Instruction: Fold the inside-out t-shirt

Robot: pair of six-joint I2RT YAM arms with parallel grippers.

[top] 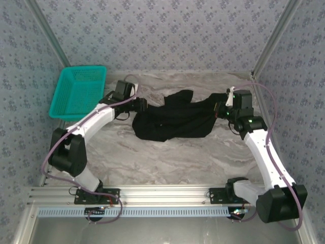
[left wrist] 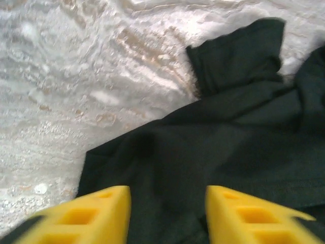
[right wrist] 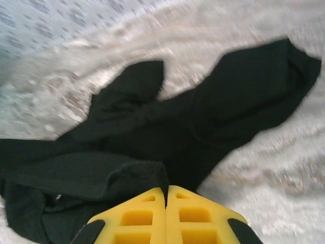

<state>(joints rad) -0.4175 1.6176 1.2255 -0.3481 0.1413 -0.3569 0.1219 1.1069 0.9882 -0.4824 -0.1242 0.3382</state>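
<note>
Overhead, the black soft-cloth t-shirt (top: 172, 119) lies crumpled. Your wrist views tell more: left pincer (left wrist: 167, 194), at nine o'clock, stands wide; right pincer (right wrist: 166, 189) pinches its edge.

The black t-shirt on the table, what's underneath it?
The black t-shirt lies crumpled on the marbled tabletop, which shows all around it. Whatever may sit beneath the cloth is covered, so I cannot tell if anything else is there.
</note>
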